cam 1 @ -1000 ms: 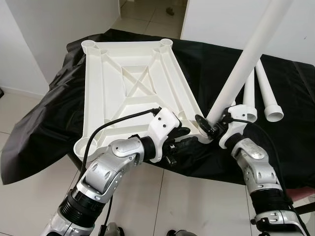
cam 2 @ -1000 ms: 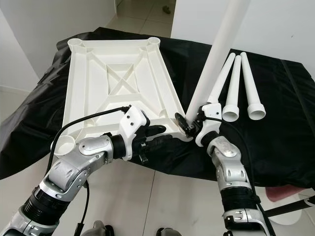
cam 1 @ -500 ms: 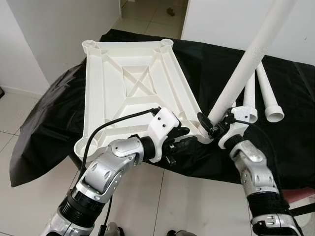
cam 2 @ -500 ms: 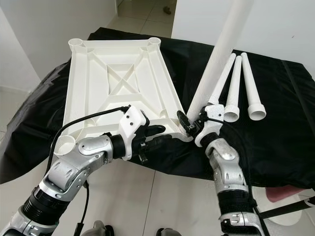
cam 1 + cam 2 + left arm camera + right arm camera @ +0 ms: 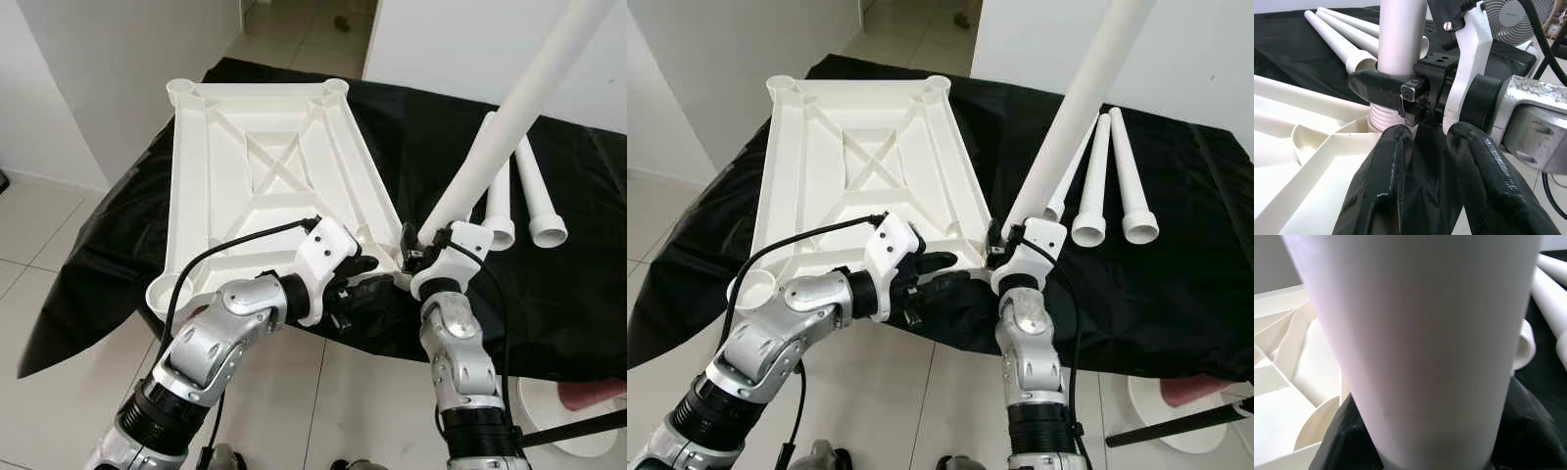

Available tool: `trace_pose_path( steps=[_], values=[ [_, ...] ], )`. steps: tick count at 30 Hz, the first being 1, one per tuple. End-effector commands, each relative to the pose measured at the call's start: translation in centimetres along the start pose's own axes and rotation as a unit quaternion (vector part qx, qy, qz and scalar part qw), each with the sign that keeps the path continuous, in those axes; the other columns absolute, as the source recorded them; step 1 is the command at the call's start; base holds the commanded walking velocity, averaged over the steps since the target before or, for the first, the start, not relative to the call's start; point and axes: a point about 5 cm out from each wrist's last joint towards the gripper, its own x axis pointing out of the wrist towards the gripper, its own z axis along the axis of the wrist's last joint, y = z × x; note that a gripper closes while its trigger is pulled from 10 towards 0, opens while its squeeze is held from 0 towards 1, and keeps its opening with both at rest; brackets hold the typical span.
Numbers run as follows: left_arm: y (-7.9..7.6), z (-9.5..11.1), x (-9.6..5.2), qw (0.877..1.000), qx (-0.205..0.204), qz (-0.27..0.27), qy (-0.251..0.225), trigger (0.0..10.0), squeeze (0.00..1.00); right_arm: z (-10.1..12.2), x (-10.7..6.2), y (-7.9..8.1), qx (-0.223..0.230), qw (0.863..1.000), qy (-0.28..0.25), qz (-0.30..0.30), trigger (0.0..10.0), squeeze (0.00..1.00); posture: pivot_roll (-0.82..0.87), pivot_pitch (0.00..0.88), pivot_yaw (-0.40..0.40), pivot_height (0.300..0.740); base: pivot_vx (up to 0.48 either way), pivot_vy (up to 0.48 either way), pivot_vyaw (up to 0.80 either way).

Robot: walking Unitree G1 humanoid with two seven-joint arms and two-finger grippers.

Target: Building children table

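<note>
While the tabletop (image 5: 269,166) lies upside down on the black cloth (image 5: 118,225), left gripper (image 5: 364,279) sits at its 5 o'clock corner, fingers (image 5: 1386,181) apart, steadying the edge. Right gripper (image 5: 416,257) is clamped on the leg (image 5: 495,137) near its threaded end, over the corner socket (image 5: 1359,139). Leg leans toward 1 o'clock. Hollow plastic: likely light, stiff, smooth so slippery; low grip looks right, but the long top will lever. Spare legs (image 5: 1112,176) lie at 3 o'clock.
</note>
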Motion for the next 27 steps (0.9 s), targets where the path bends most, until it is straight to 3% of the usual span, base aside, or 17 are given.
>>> trace_pose_path(
  steps=[1,4,5,17,19,20,21,22,23,27],
  values=[
    [-0.6,-0.1,0.1,1.0,0.001,-0.013,0.003,10.0,0.0,-1.9,-0.9,0.0,-0.004,0.999,0.05,-0.013,10.0,0.0,0.05,0.094,-0.064,0.74,0.0,0.0,0.0],
    [-0.6,-0.1,0.2,1.0,0.0,-0.013,0.003,10.0,0.0,-1.8,-0.9,0.0,-0.002,0.999,0.047,-0.005,10.0,0.0,0.05,0.09,-0.065,0.74,0.0,0.0,0.0],
    [-0.6,-0.1,0.2,1.0,0.0,-0.014,0.003,10.0,0.0,-1.7,-0.8,-0.1,-0.002,0.999,0.045,-0.002,10.0,1.0,0.05,0.09,-0.066,0.74,0.0,0.0,0.0],
    [-0.6,-0.2,0.1,1.0,0.0,-0.015,0.004,10.0,0.0,-0.5,0.0,-0.4,0.015,0.998,0.018,0.058,10.0,1.0,0.06,0.098,-0.053,0.74,0.0,0.0,0.0],
    [-0.6,-0.2,0.0,1.0,0.0,-0.017,0.005,10.0,0.0,-0.4,0.3,-0.3,0.003,0.993,0.026,0.117,10.0,1.0,0.06,0.102,-0.049,0.74,0.0,0.0,0.0],
    [-0.6,-0.2,0.0,1.0,0.0,-0.017,0.006,10.0,0.0,-0.4,0.3,-0.2,-0.007,0.988,0.03,0.152,10.0,0.0,0.06,0.107,-0.047,0.74,0.0,0.0,0.0],
    [-0.6,-0.2,0.0,1.0,0.0,-0.017,0.006,10.0,0.0,-0.4,0.3,-0.2,-0.007,0.988,0.03,0.152,10.0,0.0,0.06,0.107,-0.047,0.74,0.0,0.0,0.0],
    [-0.6,-0.1,0.0,1.0,0.0,-0.018,0.006,10.0,0.0,-0.3,0.3,-0.2,-0.024,0.977,0.034,0.209,10.0,0.0,0.06,0.114,-0.045,0.74,0.0,0.0,0.0],
    [-0.6,-0.1,0.0,1.0,0.0,-0.018,0.006,10.0,0.0,-0.2,0.3,-0.2,-0.031,0.972,0.034,0.229,10.0,0.0,0.06,0.114,-0.045,0.74,0.0,0.0,0.0],
    [-0.6,-0.1,0.0,1.0,0.0,-0.019,0.006,10.0,0.0,-0.1,0.2,-0.2,-0.041,0.965,0.031,0.258,10.0,0.0,0.06,0.116,-0.046,0.74,0.0,0.0,0.0]
  ],
)
